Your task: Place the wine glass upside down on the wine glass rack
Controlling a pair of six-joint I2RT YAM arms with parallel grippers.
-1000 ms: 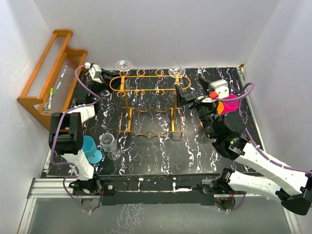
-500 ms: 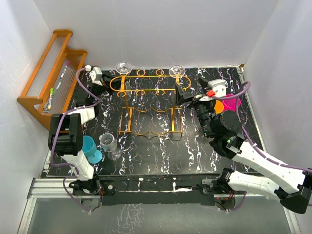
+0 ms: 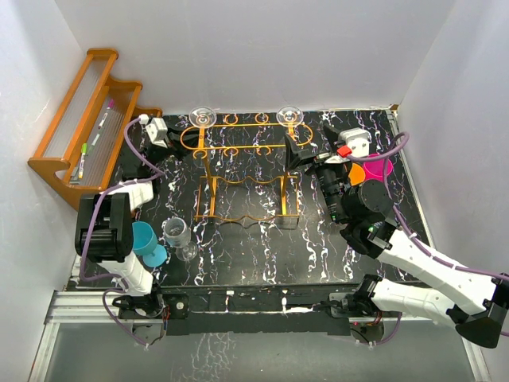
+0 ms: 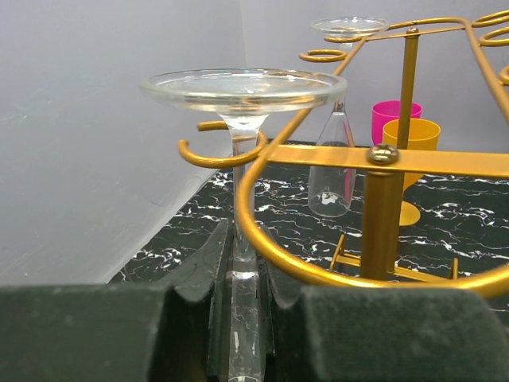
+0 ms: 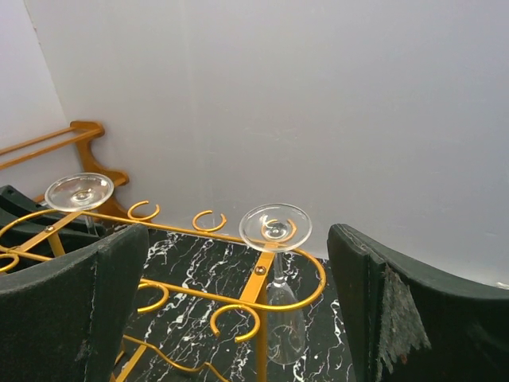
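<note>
The orange-gold wire wine glass rack (image 3: pixel 242 163) stands at mid-table. My left gripper (image 3: pixel 176 135) is shut on the stem of an upside-down wine glass (image 4: pixel 242 83). Its round foot (image 3: pixel 202 117) hovers just above the rack's far-left corner loop (image 4: pixel 223 155), which curves around the stem. The bowl is hidden below my fingers (image 4: pixel 119 334). A second wine glass (image 5: pixel 276 225) hangs upside down at the rack's far-right corner (image 3: pixel 289 115). My right gripper (image 5: pixel 238 318) is open and holds nothing, just in front of that hanging glass (image 3: pixel 314 142).
A brown wooden stepped rack (image 3: pixel 79 127) leans at the far left. A teal cup (image 3: pixel 147 243) and clear glassware (image 3: pixel 179 235) lie near the left arm. Pink (image 3: pixel 378 169) and orange (image 3: pixel 358 173) cups stand behind the right arm.
My left gripper has carried the wine glass a little nearer and into the rack's corner loop. The right gripper has hardly moved, still open.
</note>
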